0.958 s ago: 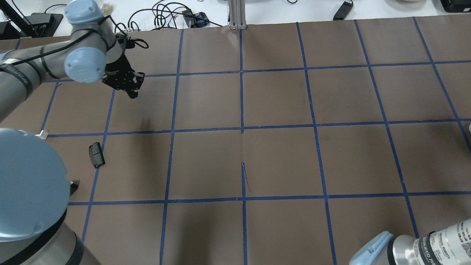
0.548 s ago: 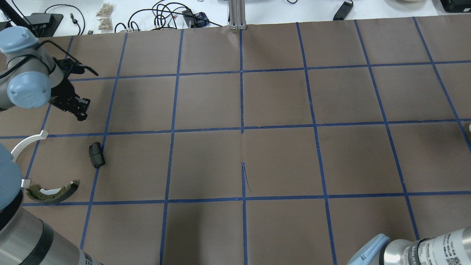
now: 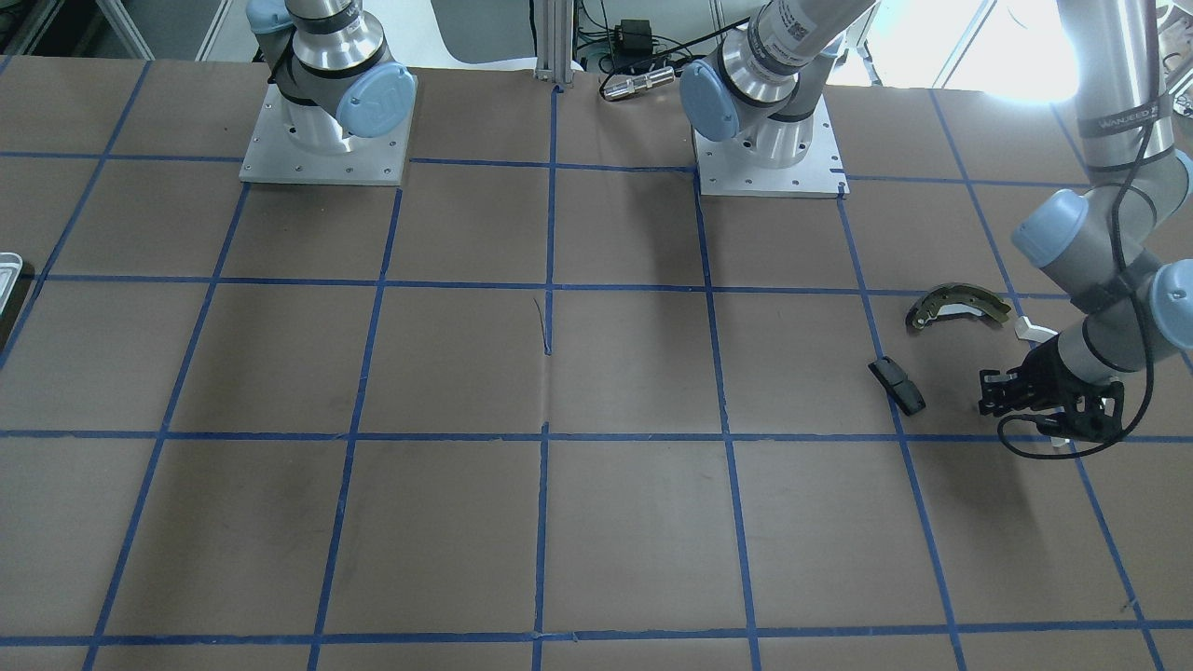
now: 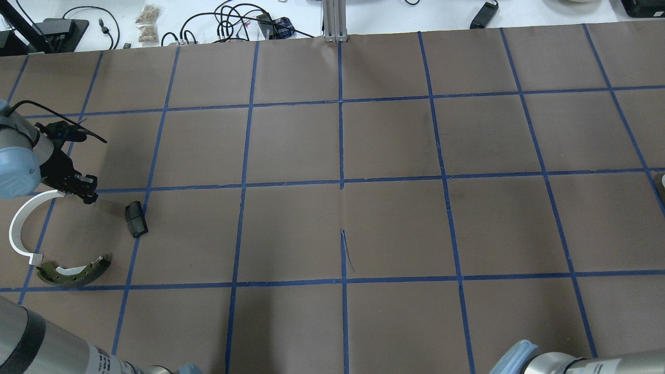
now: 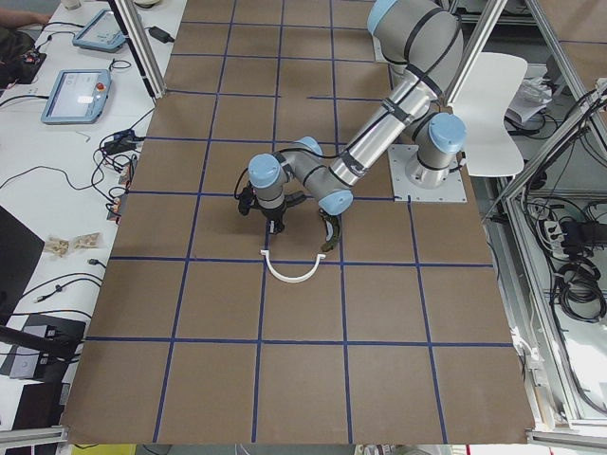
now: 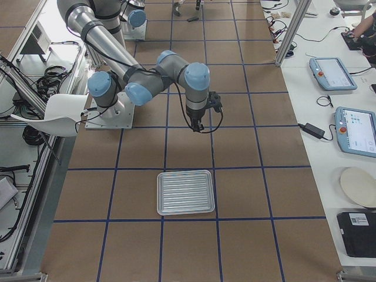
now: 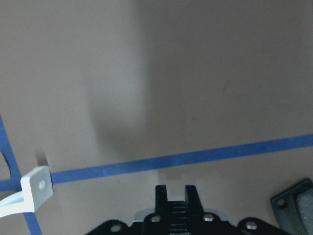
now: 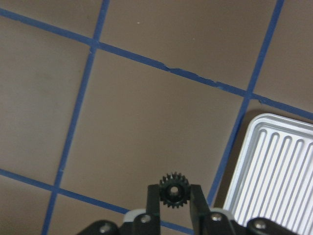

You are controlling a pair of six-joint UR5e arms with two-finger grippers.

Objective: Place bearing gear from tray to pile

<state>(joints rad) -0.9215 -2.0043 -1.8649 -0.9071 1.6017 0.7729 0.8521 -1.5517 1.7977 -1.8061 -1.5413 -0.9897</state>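
Observation:
My right gripper (image 8: pixel 172 193) is shut on a small black toothed bearing gear (image 8: pixel 172 188) and holds it above the brown mat, left of the ribbed silvery tray (image 8: pixel 276 171). In the exterior right view this gripper (image 6: pixel 197 125) hangs beyond the tray (image 6: pixel 185 192). The pile lies at the table's left: an olive brake shoe (image 4: pixel 72 272), a white half-ring (image 4: pixel 20 223) and a black oblong block (image 4: pixel 136 218). My left gripper (image 4: pixel 87 195) is shut and empty, low over the mat by the half-ring's far end (image 7: pixel 30 188), with the block (image 7: pixel 296 205) to its right.
Blue tape lines grid the brown mat (image 4: pixel 343 182). Cables, adapters and small bags lie on the white bench beyond the far edge (image 4: pixel 234 21). An aluminium post (image 4: pixel 335 21) stands at the far middle. In the front view the tray's corner (image 3: pixel 7 270) shows at the left edge.
My left arm has swung left and toward the robot's base, bringing its gripper down beside the pile. The half-ring and brake shoe, hidden before by the arm, now show fully.

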